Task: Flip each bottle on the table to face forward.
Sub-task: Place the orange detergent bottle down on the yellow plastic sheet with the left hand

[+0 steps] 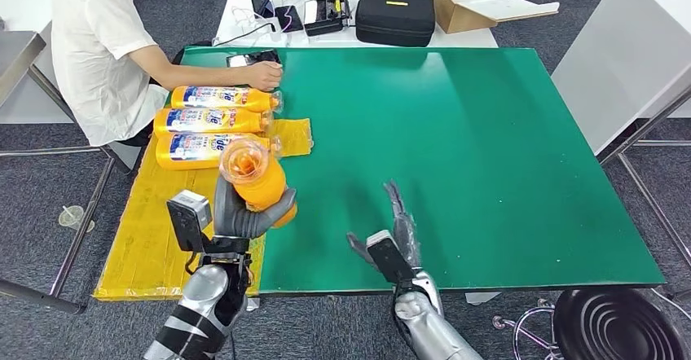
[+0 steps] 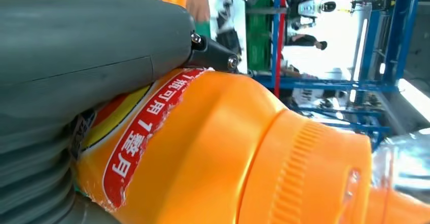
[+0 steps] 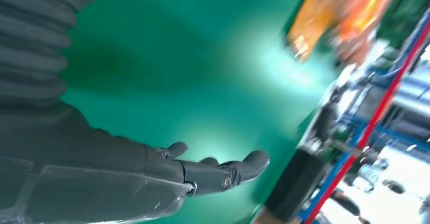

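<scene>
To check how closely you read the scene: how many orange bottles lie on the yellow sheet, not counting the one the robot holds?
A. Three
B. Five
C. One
A: three orange bottles lie side by side on the yellow sheet, while the left hand grips a fourth.

Silver jointed arms (image 1: 200, 311), grey ribbed wrist covers; dark fingers (image 3: 238, 167), small screws

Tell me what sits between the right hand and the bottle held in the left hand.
Nothing: in the head view, bare green table separates the open right hand from the orange bottle in the left hand.
</scene>
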Motion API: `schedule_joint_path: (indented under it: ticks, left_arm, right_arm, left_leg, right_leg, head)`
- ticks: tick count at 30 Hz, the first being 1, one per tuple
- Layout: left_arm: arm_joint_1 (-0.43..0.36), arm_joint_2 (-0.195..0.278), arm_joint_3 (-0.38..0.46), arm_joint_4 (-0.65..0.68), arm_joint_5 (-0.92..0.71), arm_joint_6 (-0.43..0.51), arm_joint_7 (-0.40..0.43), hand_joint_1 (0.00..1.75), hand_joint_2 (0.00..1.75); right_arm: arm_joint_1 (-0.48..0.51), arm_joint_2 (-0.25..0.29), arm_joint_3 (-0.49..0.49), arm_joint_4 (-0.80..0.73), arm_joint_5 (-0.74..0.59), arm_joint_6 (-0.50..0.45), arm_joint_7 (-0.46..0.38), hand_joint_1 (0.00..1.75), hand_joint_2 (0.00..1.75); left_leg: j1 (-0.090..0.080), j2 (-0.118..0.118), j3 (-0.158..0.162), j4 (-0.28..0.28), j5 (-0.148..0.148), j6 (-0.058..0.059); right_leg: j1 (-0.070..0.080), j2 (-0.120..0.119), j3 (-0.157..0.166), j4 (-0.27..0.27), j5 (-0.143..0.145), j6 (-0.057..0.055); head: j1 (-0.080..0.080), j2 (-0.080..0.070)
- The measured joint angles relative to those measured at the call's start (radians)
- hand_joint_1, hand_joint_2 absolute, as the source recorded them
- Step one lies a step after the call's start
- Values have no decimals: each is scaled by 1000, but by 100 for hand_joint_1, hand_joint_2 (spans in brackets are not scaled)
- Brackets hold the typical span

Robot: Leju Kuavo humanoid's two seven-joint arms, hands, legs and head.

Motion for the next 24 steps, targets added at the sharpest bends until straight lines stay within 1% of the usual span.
schedule_joint_path:
  ticks: [4, 9, 11, 15, 17, 19, 24]
  left_arm:
    - [24, 32, 2, -27, -89, 42, 3, 175, 175]
    - [58, 73, 11, -58, -314, 106, 27, 175, 175]
    - [71, 90, 19, -67, -420, 129, 46, 175, 175]
    - [66, 139, 23, -54, -728, 190, 152, 175, 175]
    - [49, 162, 23, -25, -820, 191, 195, 175, 175]
    - [34, 178, 23, 1, -853, 189, 212, 175, 175]
    - [16, 200, 23, 35, -863, 189, 220, 175, 175]
  right_arm:
    - [26, -12, -46, -7, -4, -33, 0, 0, 0]
    - [57, -23, -144, -49, -40, -148, 0, 0, 0]
    - [75, -30, -188, -82, -53, -179, 0, 0, 0]
    - [110, -40, -252, -170, -65, -186, 0, 0, 0]
    - [119, -41, -270, -201, -62, -177, 0, 0, 0]
    - [124, -41, -281, -223, -59, -172, -1, 0, 0]
    - [132, -41, -295, -254, -58, -172, -1, 0, 0]
  left_leg:
    - [0, 0, 0, 0, 0, 0]
    - [0, 0, 0, 0, 0, 0]
    - [0, 0, 0, 0, 0, 0]
    - [0, 0, 0, 0, 0, 0]
    - [0, 0, 0, 0, 0, 0]
    - [0, 0, 0, 0, 0, 0]
    - [0, 0, 0, 0, 1, 0]
  right_leg:
    - [0, 0, 0, 0, 0, 0]
    - [0, 0, 0, 0, 0, 0]
    - [0, 0, 0, 0, 0, 0]
    - [0, 0, -1, 0, 0, 0]
    - [0, 0, -1, 0, 0, 0]
    - [0, 0, -1, 0, 0, 0]
    - [0, 0, -1, 0, 0, 0]
  head:
    - [0, 0]
    - [0, 0]
    - [0, 0]
    - [0, 0]
    - [0, 0]
    - [0, 0]
    - [0, 0]
